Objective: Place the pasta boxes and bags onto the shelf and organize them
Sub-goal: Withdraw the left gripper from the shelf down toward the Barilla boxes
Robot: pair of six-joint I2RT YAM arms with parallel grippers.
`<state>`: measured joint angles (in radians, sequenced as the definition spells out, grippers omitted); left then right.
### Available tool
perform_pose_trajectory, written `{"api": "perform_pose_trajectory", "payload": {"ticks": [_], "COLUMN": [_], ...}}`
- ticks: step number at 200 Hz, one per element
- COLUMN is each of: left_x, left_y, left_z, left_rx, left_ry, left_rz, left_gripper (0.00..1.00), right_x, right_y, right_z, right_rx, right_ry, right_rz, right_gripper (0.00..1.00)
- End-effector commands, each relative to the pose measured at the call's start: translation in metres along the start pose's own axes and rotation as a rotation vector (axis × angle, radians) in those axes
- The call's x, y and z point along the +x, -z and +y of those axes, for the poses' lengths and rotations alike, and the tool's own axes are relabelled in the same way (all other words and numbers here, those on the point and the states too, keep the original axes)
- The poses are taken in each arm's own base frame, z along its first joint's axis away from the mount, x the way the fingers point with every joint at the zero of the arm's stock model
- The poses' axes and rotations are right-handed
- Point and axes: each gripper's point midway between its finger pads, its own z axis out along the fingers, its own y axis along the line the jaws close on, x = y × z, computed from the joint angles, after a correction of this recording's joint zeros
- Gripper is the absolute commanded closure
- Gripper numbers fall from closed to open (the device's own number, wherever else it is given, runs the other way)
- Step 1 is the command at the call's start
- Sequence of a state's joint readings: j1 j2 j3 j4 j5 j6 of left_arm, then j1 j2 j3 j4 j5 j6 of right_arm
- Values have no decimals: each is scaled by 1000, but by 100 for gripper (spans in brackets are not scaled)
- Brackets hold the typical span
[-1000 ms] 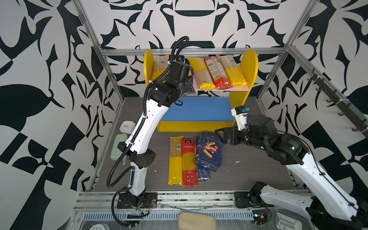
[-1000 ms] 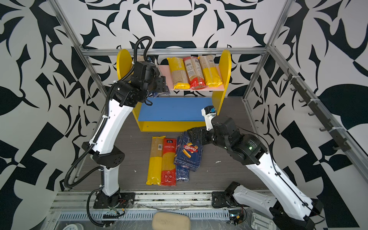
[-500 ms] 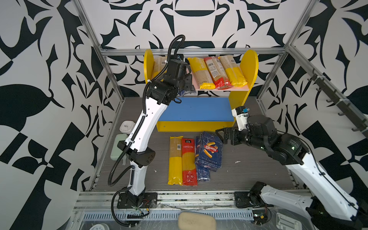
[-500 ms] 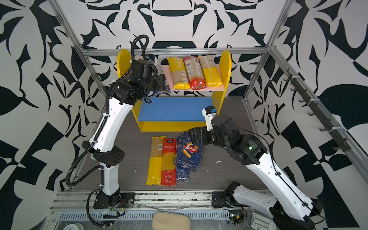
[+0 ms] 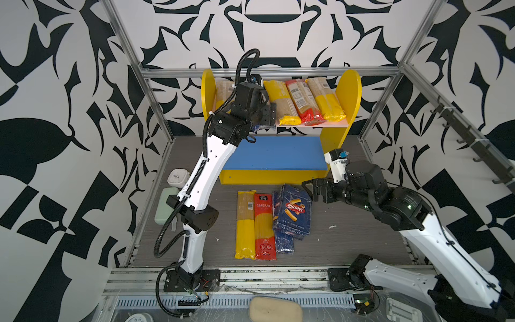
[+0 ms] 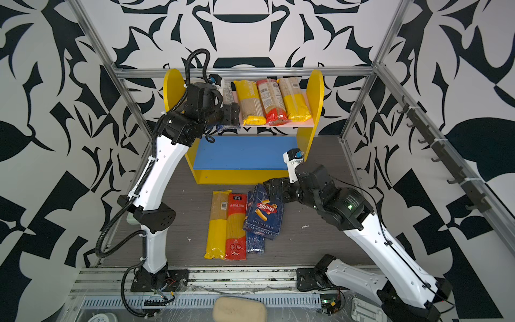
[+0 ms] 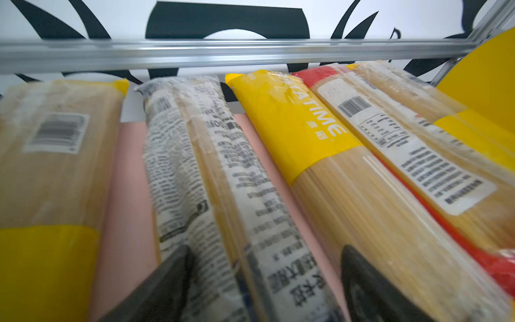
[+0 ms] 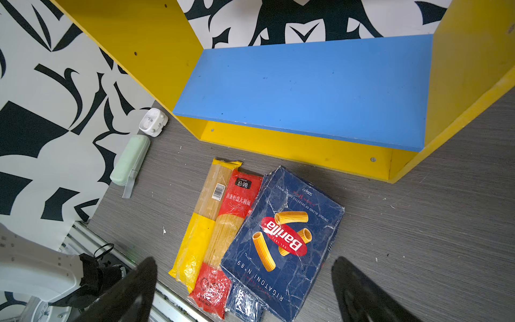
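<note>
Black-and-white patterned walls [image 5: 55,83], aluminium frame rails [image 5: 172,73], grey wood-grain floor [image 5: 348,242]

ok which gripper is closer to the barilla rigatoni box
Right. The right gripper hangs open at the shelf-side corner of the rigatoni box; the left gripper is up at the pink upper board among the spaghetti bags, far from it.

Shelf [image 5: 348,92]: yellow sides, pink upper board [image 7: 125,195], blue lower board [image 5: 273,152]. Rigatoni box [image 5: 292,212]: dark blue with red logo. Walls [image 5: 69,111] bear black-and-white swirls; worktop [image 5: 348,239] is grey woodgrain.
</note>
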<state>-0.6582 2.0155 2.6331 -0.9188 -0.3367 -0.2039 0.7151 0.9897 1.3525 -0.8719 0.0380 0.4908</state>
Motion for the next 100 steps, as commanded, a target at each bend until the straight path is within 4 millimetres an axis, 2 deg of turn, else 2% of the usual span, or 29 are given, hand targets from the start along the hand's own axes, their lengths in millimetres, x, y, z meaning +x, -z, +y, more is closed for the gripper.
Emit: {"api": "perform_pose_trajectory", "payload": {"ticks": [1, 33, 53, 81, 100], "left_x": [22, -9, -19, -13, 10], "left_y": [17, 67, 97, 130, 146], "left_z": [-14, -28, -39, -45, -41], "left_rx": [3, 4, 28, 21, -11], "left_ry": [-84, -137, -156, -182, -169], "left_rz": [76, -49, -101, -113, -73], "left_gripper": [1, 1, 1, 1, 1], "right_x": [-13, -17, -15, -4, 15], "right_y": [9, 11, 11, 7, -2], "right_z": [7, 10, 8, 2, -7], "right_rx": [-24, -38, -33, -22, -9], "right_ry": [7, 17, 14, -14, -54], "right_rz": [-52, -65, -63, -41, -8], "right_gripper": [0, 0, 0, 0, 0]}}
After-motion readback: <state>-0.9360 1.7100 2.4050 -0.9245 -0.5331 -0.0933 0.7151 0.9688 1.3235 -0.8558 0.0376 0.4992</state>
